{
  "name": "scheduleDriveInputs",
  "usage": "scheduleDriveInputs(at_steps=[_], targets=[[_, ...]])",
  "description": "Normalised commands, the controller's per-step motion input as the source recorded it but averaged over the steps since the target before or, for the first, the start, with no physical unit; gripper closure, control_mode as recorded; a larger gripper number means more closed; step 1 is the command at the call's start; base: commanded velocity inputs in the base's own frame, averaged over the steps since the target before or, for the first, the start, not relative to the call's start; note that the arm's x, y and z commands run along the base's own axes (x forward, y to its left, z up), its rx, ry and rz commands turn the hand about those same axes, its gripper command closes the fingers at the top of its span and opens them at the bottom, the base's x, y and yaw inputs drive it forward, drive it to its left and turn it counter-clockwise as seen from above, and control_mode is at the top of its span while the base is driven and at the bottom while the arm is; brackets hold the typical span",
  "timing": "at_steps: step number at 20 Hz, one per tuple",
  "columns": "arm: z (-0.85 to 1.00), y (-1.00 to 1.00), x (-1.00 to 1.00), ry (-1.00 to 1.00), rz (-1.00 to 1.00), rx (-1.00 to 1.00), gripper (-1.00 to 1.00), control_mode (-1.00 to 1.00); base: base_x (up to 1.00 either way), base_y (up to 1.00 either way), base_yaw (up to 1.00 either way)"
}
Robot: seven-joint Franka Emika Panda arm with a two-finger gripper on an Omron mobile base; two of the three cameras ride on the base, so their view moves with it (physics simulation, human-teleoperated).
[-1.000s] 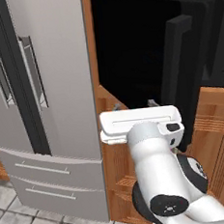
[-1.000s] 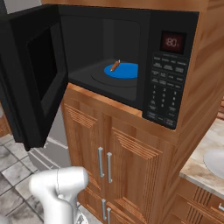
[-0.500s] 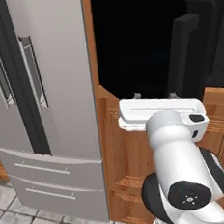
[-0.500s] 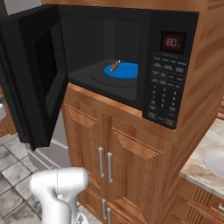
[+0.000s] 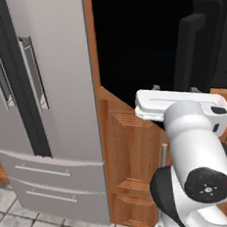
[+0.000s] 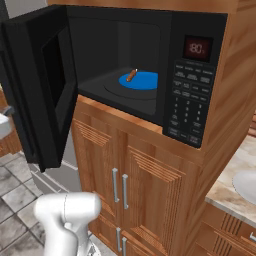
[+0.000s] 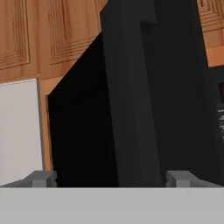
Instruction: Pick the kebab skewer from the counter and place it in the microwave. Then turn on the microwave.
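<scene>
Gripper point(image 7: 111, 178): jaws spread wide, nothing between them, facing the door's outer side, presumably to push it shut.
Door point(image 6: 42, 90): swung wide open, so the microwave point(image 6: 150, 70) cannot start yet.
Kebab skewer point(image 6: 131, 75): already inside, lying toward the far edge of the blue plate point(image 6: 142, 81).
Button panel point(image 6: 187, 102): untouched beside the cavity, awaiting the final press.

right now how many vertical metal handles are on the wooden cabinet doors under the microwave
2: a left handle and a right handle side by side where the two wooden doors meet, below the microwave. Smaller ones lower down are partly cut off.
</scene>
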Motion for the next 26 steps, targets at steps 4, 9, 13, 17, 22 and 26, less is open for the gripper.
scheduleDriveInputs(at_steps=[4, 9, 13, 17, 22, 26], targets=[[-0.28, -0.34, 0.30, -0.11, 0.01, 0.00, -1.00, -1.00, 0.00, 0.00, 0.00], [-0.28, -0.40, 0.31, -0.12, 0.01, 0.00, -1.00, -1.00, 0.00, 0.00, 0.00], [-0.27, -0.49, 0.25, -0.12, 0.00, 0.00, -1.00, -1.00, 0.00, 0.00, 0.00], [-0.31, -0.43, 0.24, -0.12, 0.00, 0.00, -1.00, -1.00, 0.00, 0.00, 0.00], [-0.30, -0.46, 0.26, -0.12, 0.00, 0.00, -1.00, -1.00, 0.00, 0.00, 0.00], [-0.31, -0.49, 0.29, -0.12, 0.00, 0.00, -1.00, -1.00, 0.00, 0.00, 0.00]])
